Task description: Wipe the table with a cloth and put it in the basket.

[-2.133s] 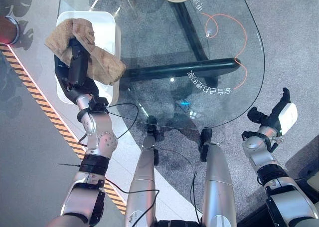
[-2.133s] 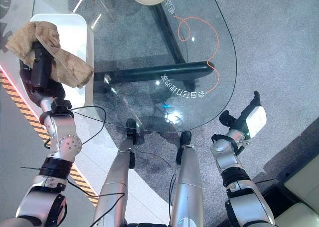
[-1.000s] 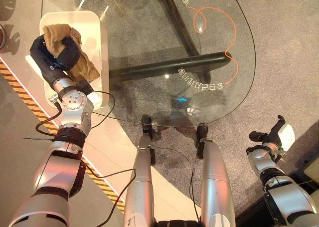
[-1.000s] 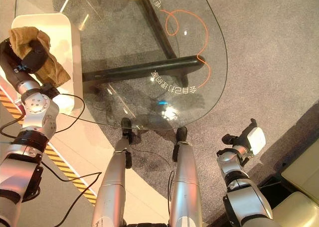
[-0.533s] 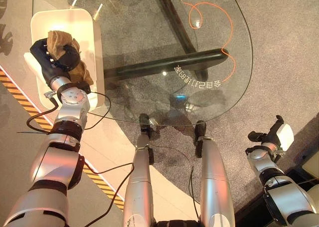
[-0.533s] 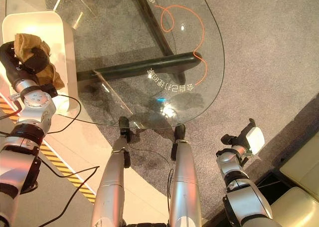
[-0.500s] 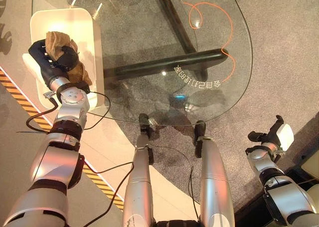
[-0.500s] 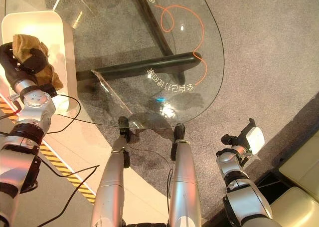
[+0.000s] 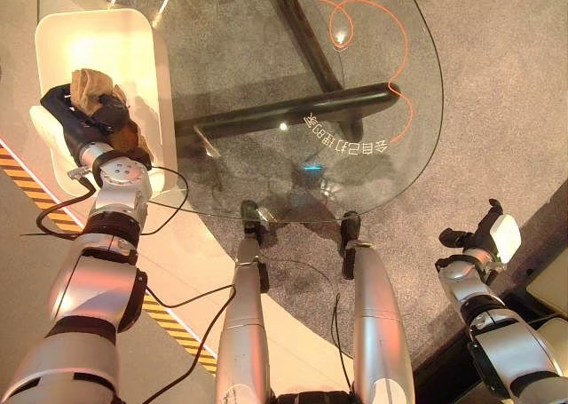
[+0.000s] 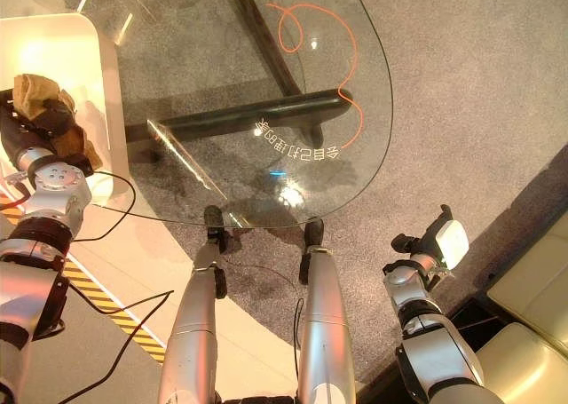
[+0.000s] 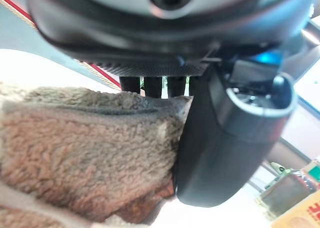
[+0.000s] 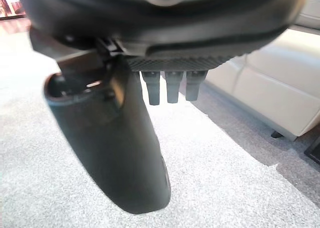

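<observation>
The brown fuzzy cloth (image 9: 90, 81) is bunched inside the white basket (image 9: 99, 33), which stands on the glass table's left end. My left hand (image 9: 78, 120) is down in the basket and shut on the cloth. In the left wrist view the thumb (image 11: 227, 138) presses against the cloth (image 11: 85, 153), and the fingers (image 11: 150, 85) run behind it. My right hand (image 9: 491, 236) hangs low at the far right over the carpet, away from the table. Its thumb (image 12: 115, 148) and fingers (image 12: 170, 85) are straight and hold nothing.
The oval glass table (image 9: 433, 111) has a black base (image 9: 284, 115) showing through it and an orange looped cord (image 9: 395, 40) near its far right side. A striped floor strip (image 9: 22, 178) runs left of the basket. A beige sofa (image 12: 270, 72) stands beyond my right hand.
The whole picture has shifted, so the camera moved. My left hand with the cloth has sunk a little lower in the basket. The right hand hangs as before.
</observation>
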### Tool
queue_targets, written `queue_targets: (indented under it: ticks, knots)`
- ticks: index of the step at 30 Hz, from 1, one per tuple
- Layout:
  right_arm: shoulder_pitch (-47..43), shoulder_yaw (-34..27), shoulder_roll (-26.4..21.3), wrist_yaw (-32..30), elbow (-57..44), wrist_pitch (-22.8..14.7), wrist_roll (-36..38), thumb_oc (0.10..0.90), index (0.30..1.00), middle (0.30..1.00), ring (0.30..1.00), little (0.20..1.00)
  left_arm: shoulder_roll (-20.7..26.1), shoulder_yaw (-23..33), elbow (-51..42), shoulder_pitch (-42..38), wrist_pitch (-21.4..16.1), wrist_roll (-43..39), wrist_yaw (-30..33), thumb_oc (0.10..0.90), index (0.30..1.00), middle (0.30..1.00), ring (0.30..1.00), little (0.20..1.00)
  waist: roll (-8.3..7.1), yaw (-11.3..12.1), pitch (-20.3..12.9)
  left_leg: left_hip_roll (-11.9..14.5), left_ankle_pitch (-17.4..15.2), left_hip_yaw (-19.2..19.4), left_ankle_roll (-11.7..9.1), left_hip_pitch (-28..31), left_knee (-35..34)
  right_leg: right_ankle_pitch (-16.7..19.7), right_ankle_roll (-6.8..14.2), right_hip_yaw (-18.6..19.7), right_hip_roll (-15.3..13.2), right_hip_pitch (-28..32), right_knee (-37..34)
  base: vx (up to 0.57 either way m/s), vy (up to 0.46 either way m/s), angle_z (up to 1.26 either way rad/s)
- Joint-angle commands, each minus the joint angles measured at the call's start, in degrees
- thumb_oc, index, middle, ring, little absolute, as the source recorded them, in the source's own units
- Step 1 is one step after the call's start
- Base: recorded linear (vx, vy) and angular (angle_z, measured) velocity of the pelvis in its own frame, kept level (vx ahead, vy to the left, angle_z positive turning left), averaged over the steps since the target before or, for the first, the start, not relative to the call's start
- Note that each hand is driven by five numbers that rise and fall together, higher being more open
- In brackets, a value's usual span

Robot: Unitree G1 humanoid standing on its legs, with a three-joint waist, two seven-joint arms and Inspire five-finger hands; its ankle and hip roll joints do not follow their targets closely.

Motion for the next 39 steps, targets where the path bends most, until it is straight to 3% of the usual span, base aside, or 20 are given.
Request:
queue_targets:
  ticks: [1, 21, 22, 23, 24, 39]
  knots:
    - [0.6, -0.4, -2.7, -1.9, 0.9, -0.2, -0.5, 0.800, 0.900, 0.900, 0.900, 0.900, 8.6, 1.7, 2.7, -5.2, -2.4, 0.3, 1.7, 0.100, 0.300, 0.300, 0.300, 0.200, -0.64, 0.6, -1.4, -4.4, -10.6, 4.7, 6.5, 0.4, 8.5, 7.0, -1.6, 1.1, 5.3, 1.4, -10.4, -0.01, 0.031, 0.00]
    - [-0.8, -0.8, -3.8, -1.1, 1.5, -0.6, -0.6, 0.800, 0.900, 0.900, 0.900, 0.900, 8.5, -0.5, 5.3, -6.7, 1.3, -3.0, -6.2, 0.100, 0.300, 0.300, 0.300, 0.200, -1.10, 0.4, -1.4, -4.2, -10.5, 5.1, 6.6, -0.5, 8.1, 8.0, -1.1, 1.1, 5.2, 0.4, -11.4, 0.00, 0.002, 0.00]
    - [-0.8, -0.8, -3.9, -1.1, 1.5, -0.6, -0.6, 0.800, 0.900, 0.900, 0.900, 0.900, 8.5, -0.5, 5.3, -6.8, 1.5, -3.2, -6.3, 0.138, 0.333, 0.333, 0.333, 0.238, -1.12, 0.4, -1.4, -4.2, -10.5, 5.1, 6.6, -0.5, 8.1, 8.0, -1.1, 1.1, 5.3, 0.4, -11.5, 0.00, 0.000, 0.00]
    - [-0.7, -0.8, -4.0, -0.9, 1.6, -0.7, -0.5, 0.800, 0.900, 0.900, 0.900, 0.900, 8.5, -0.7, 5.5, -6.8, 2.2, -3.8, -7.0, 0.701, 0.815, 0.815, 0.815, 0.801, -1.19, 0.4, -1.4, -4.2, -10.5, 5.1, 6.6, -0.4, 8.0, 8.1, -1.0, 1.1, 5.2, 0.5, -11.7, 0.00, 0.000, 0.00]
    - [-0.8, -0.8, -4.0, -0.8, 1.6, -0.7, -0.5, 0.800, 0.900, 0.900, 0.900, 0.900, 8.5, -0.7, 5.5, -6.9, 2.3, -3.9, -7.0, 0.800, 0.900, 0.900, 0.900, 0.900, -1.20, 0.4, -1.4, -4.2, -10.5, 5.1, 6.6, -0.4, 8.0, 8.1, -1.0, 1.1, 5.2, 0.5, -11.7, 0.00, 0.000, 0.00]
    - [-1.0, -0.5, -3.7, -1.0, 1.4, -0.9, -0.1, 0.800, 0.900, 0.900, 0.900, 0.900, 8.1, -0.9, 6.8, -7.3, 2.2, -5.6, -7.4, 0.800, 0.900, 0.900, 0.900, 0.900, -1.17, 0.1, -1.4, -4.4, -10.2, 5.2, 6.6, -0.4, 7.4, 8.6, -0.8, 1.4, 5.4, 0.4, -12.3, 0.00, 0.000, 0.00]
